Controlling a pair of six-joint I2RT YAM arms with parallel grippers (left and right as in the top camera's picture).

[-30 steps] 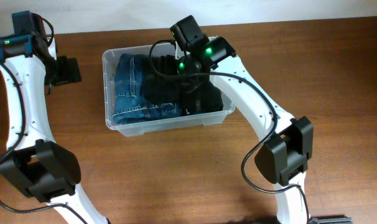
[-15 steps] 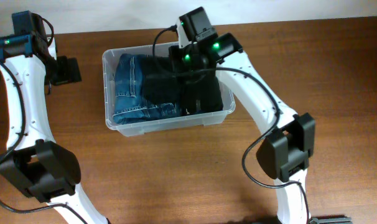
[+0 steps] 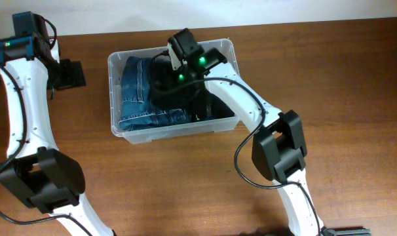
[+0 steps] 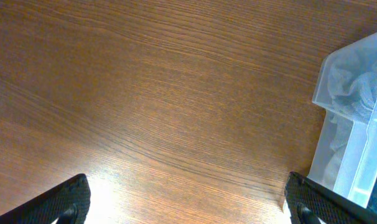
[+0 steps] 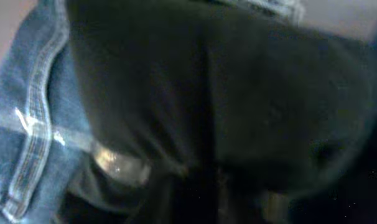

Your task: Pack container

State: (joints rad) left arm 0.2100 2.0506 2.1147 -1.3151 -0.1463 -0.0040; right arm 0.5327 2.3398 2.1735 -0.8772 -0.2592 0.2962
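The clear container (image 3: 175, 131) stands on the wooden worktop (image 3: 152, 190), toward its back edge. Blue jeans (image 3: 136, 92) lie folded in it, with a black garment (image 3: 218, 106) beside them. The right end effector (image 3: 179, 80) is down on the black cloth; I cannot tell its opening. The left end effector (image 4: 188, 202) hangs near the container, fingers wide apart.

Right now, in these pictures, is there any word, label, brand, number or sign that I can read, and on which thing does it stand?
No text can be read in any view.
The container shows no legible label.
The blue jeans and the black garment show no tag or print.
The right arm has only green lights and no writing.
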